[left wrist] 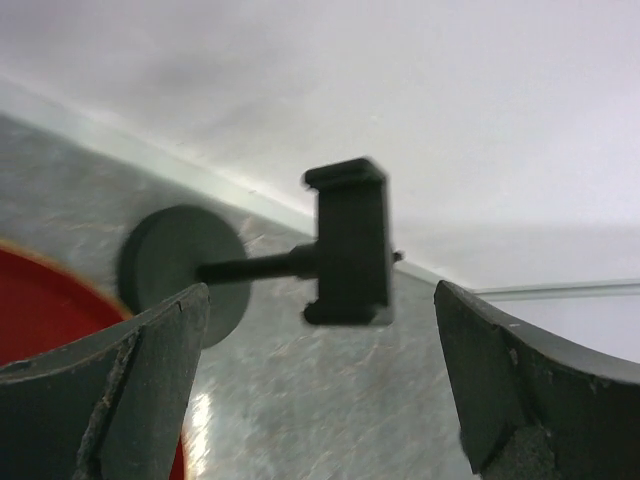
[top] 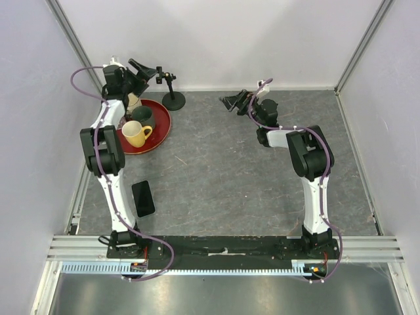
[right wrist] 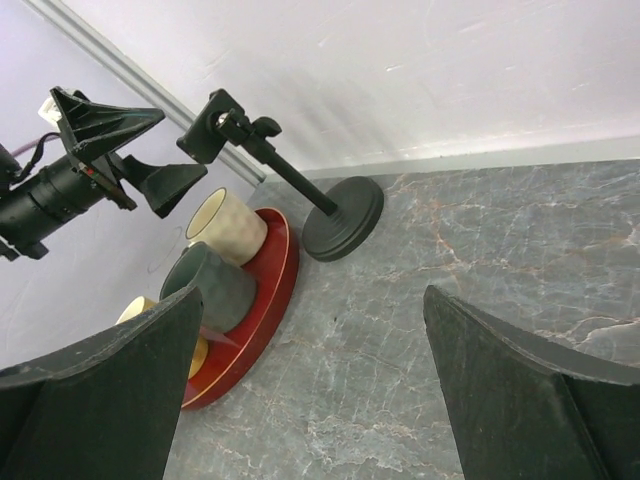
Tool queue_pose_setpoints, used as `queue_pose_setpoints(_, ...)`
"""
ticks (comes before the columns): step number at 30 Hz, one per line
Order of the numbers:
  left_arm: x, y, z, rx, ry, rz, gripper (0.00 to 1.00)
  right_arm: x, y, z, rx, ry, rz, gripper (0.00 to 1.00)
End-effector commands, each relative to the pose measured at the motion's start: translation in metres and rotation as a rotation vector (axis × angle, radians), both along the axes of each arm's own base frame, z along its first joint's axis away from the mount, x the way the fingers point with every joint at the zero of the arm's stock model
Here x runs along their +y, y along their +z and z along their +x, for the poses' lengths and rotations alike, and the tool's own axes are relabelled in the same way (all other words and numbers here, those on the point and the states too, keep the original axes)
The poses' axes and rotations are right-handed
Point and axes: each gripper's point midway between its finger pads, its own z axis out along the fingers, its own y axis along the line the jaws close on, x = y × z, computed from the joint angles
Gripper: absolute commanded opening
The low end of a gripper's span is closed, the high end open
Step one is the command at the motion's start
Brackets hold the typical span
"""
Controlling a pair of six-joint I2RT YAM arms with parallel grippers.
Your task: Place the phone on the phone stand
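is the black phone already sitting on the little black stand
No, the thin black glossy phone lies flat on the grey table, far from the black disc-based stand.

Phone [top: 143,198] — well before phone stand [top: 172,92]

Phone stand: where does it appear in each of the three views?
Top external: phone stand upper left, just right of the red tray.
Left wrist: centre of frame, clamp nearest the camera.
Right wrist: upper middle, leaning in the frame.
Shared landmark: that red tray, beside the stand's base in every view.
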Motion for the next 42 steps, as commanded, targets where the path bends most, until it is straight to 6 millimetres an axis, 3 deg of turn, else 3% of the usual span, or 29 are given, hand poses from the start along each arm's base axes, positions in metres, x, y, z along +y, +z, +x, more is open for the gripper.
queue_pose_setpoints(1,-0.022,0.045,0.023,-0.134,-0.068,-0.17,1.0,-0.01,0.03,-0.004,-0.102,-0.001,0.048,0.98)
queue_pose_setpoints(6,-0.028,0.037,0.038,-0.136,-0.086,-0.264,0.98,-0.018,0.029,-0.003,-0.109,-0.012,0.058,0.98)
queue_pose_setpoints(12,-0.038,0.028,0.04,-0.117,-0.121,-0.302,0.9,-0.022,0.029,-0.003,-0.107,-0.014,0.069,0.98)
queue_pose_setpoints(15,-0.044,0.024,0.039,-0.108,-0.136,-0.304,0.79,-0.023,0.029,-0.002,-0.107,-0.015,0.073,0.98)
queue_pose_setpoints(18,-0.049,0.025,0.037,-0.104,-0.143,-0.314,0.54,-0.024,0.027,-0.001,-0.102,-0.013,0.072,0.98)
queue_pose_setpoints(23,-0.064,0.043,0.029,-0.112,-0.189,-0.368,0.46,-0.023,0.027,0.001,-0.093,-0.011,0.081,0.98)
queue_pose_setpoints(25,-0.079,0.049,0.021,-0.118,-0.224,-0.386,0.37,-0.022,0.026,0.001,-0.092,-0.009,0.082,0.98)
queue_pose_setpoints(26,-0.084,0.064,0.014,-0.134,-0.236,-0.393,0.34,-0.022,0.026,0.001,-0.092,-0.008,0.082,0.98)
queue_pose_setpoints(28,-0.103,0.063,0.001,-0.122,-0.264,-0.405,0.24,-0.023,0.025,0.001,-0.091,-0.01,0.077,0.98)
queue_pose_setpoints(31,-0.116,0.081,-0.027,-0.137,-0.284,-0.434,0.08,-0.025,0.023,0.0,-0.084,-0.017,0.061,0.98)
queue_pose_setpoints(32,-0.136,0.083,-0.048,-0.114,-0.308,-0.453,0.03,-0.025,0.021,0.0,-0.078,-0.022,0.053,0.98)
queue_pose_setpoints(34,-0.154,0.087,-0.071,-0.108,-0.318,-0.457,0.02,-0.026,0.023,-0.002,-0.07,-0.023,0.046,0.98)
queue_pose_setpoints(35,-0.16,0.063,-0.086,-0.046,-0.309,-0.461,0.02,-0.027,0.021,-0.003,-0.06,-0.025,0.039,0.98)
queue_pose_setpoints(36,-0.173,0.086,-0.106,-0.08,-0.321,-0.456,0.02,-0.029,0.019,-0.004,-0.054,-0.029,0.028,0.98)
queue_pose_setpoints(37,-0.178,0.084,-0.118,-0.071,-0.318,-0.458,0.02,-0.029,0.022,-0.009,-0.052,-0.03,0.022,0.98)
queue_pose_setpoints(38,-0.18,0.058,-0.136,-0.011,-0.291,-0.461,0.02,-0.03,0.018,-0.011,-0.03,-0.033,0.004,0.98)
queue_pose_setpoints(39,-0.192,0.077,-0.158,-0.044,-0.303,-0.464,0.02,-0.033,0.015,-0.013,-0.021,-0.041,-0.022,0.98)
queue_pose_setpoints(40,-0.191,0.078,-0.167,-0.058,-0.256,-0.465,0.02,-0.037,0.017,-0.02,-0.013,-0.05,-0.04,0.98)
queue_pose_setpoints(41,-0.193,0.054,-0.183,-0.013,-0.231,-0.455,0.02,-0.04,0.01,-0.024,0.021,-0.06,-0.062,0.98)
queue_pose_setpoints(42,-0.204,0.052,-0.194,-0.016,-0.212,-0.448,0.02,-0.043,0.006,-0.028,0.041,-0.072,-0.073,0.98)
